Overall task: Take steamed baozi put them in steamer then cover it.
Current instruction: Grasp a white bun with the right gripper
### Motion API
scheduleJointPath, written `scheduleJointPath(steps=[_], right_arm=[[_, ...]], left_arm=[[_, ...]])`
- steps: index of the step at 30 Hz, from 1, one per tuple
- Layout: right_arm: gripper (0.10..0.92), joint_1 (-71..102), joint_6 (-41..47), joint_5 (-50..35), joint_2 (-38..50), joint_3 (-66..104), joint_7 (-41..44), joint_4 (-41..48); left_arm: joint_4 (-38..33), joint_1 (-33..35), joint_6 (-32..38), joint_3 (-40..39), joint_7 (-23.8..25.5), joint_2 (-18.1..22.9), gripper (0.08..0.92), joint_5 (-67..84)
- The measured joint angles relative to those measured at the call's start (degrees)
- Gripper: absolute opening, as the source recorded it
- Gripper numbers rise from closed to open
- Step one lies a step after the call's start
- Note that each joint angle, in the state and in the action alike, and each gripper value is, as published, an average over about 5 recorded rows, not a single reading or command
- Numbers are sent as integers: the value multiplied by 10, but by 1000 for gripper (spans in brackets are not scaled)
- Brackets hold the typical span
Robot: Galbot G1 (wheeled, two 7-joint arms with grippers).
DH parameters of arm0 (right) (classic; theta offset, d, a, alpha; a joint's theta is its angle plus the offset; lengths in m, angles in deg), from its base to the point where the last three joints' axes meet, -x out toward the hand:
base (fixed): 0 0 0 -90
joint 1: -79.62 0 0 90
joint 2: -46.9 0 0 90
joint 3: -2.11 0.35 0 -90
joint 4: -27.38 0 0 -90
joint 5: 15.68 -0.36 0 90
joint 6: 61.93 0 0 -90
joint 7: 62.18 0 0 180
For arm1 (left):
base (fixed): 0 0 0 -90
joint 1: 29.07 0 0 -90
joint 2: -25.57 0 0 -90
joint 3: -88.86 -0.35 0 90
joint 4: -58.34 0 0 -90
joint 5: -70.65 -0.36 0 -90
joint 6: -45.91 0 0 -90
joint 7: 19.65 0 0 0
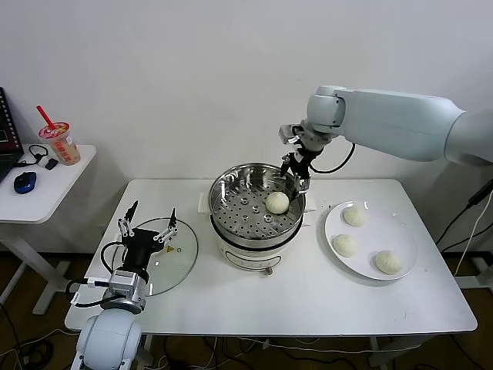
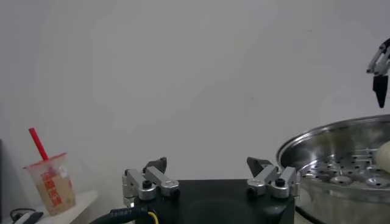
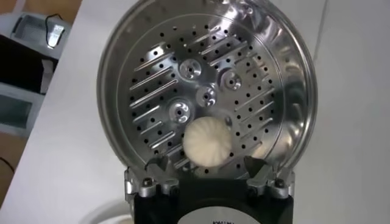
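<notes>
The steel steamer (image 1: pixel 231 202) stands mid-table on its white base. One off-white baozi (image 1: pixel 277 202) lies on its perforated tray at the right side; it also shows in the right wrist view (image 3: pixel 208 143). Three more baozi (image 1: pixel 355 216) lie on the white plate (image 1: pixel 408 239) to the right. My right gripper (image 1: pixel 296 171) hangs open and empty just above the steamer's far right rim, over the bun; its own view shows the jaws (image 3: pixel 207 164) spread wide, clear of the bun. My left gripper (image 1: pixel 147 221) is open and empty over the glass lid (image 1: pixel 181 262) at the left.
A small side table at far left holds a drink cup (image 1: pixel 61 144) and a blue mouse (image 1: pixel 25 182). The steamer rim (image 2: pixel 317 137) shows in the left wrist view. The table's front edge runs below the plate and lid.
</notes>
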Motion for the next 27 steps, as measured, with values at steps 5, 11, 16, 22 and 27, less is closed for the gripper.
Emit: scheduleJointPath(steps=[5,11,16,22,27], right_arm=[[823,19,9,1,-21,-6,-2,21],[823,44,18,8,-37,-2,-6,41],[823,61,20,14,-50,5,-6,58],[823,75,19,23,-62,10,-5,76],[823,85,17,31,-66,11,-3,86]], left_arm=[[1,-1,1,1,1,0,823,1],[3,-3,1,-1,1,0,823,1],[5,-3,2,0,1,-2,823,1],[6,-2,3,4,2,-4,823,1],[7,-1,4,5,2,-6,823,2]])
